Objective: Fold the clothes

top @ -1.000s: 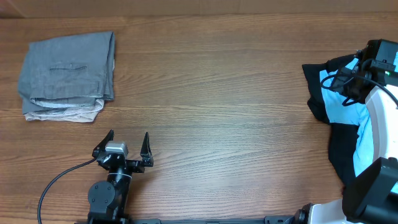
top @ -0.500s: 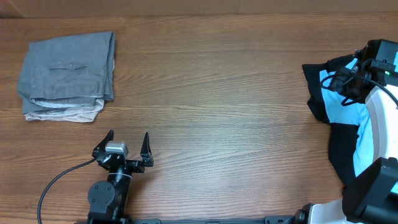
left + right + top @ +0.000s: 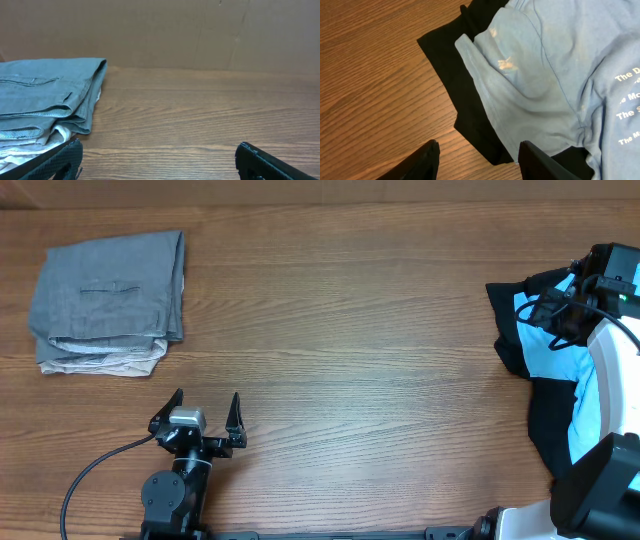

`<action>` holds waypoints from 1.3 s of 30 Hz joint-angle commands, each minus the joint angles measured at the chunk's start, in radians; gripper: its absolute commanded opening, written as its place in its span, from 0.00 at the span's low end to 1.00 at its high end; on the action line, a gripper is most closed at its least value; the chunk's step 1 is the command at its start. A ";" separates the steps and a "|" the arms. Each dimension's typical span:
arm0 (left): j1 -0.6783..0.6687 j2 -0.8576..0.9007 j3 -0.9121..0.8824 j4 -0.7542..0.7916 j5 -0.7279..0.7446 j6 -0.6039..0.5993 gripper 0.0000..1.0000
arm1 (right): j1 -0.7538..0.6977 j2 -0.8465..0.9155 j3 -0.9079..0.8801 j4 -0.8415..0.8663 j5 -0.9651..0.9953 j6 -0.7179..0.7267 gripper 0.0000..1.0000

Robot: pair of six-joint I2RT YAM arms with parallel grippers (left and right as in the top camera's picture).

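At far left, back of the table [image 3: 350,310], folded grey trousers [image 3: 108,280] with a slit pocket face up. They lie on top of a pale beige garment [image 3: 100,360], whose edge shows along the near side. In the left wrist view the same stack sits at left, trousers [image 3: 45,100] above, pale cloth [image 3: 30,147] beneath.

Left gripper [image 3: 206,396] is near the front edge, right of the stack and well apart from it. Fingers are spread fully wide, with nothing between them and only bare wood ahead. In the wrist view both of its fingertips [image 3: 60,160] show at the bottom corners, with the wide gap between them clear.

Middle of the table is plain wood grain.

At the right edge is the clothes heap. The light blue T-shirt [image 3: 555,345] lies crumpled on the larger black garment [image 3: 545,425], unfolded. Black fabric sticks out past the blue on the left and near sides. Part of the heap is hidden by the right arm in the overhead view. In the right wrist view the T-shirt [image 3: 535,75] has white lettering at its right, and the black garment [image 3: 455,75] borders bare wood on its left.

Right gripper [image 3: 478,145] is over the heap's left edge. Fingers stand partly apart with nothing clamped: one finger over wood, the other over cloth. The tips are well above the fabric, not touching it.
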 commanded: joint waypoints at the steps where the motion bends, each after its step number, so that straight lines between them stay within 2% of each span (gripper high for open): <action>1: -0.007 -0.011 -0.006 0.003 -0.010 0.018 1.00 | -0.003 0.007 0.032 0.005 -0.006 0.004 0.55; 32: -0.006 -0.011 -0.006 0.003 -0.010 0.018 1.00 | -0.003 0.009 0.032 0.032 -0.005 0.004 0.55; 36: -0.006 -0.011 -0.006 0.003 -0.010 0.018 1.00 | -0.003 0.029 0.032 0.069 -0.002 0.003 0.59; 38: -0.006 -0.011 -0.006 0.003 -0.010 0.018 1.00 | -0.004 0.050 0.032 0.084 0.014 -0.001 0.57; 39: -0.006 -0.011 -0.006 0.003 -0.010 0.018 1.00 | -0.004 0.063 0.032 0.091 0.029 -0.001 0.51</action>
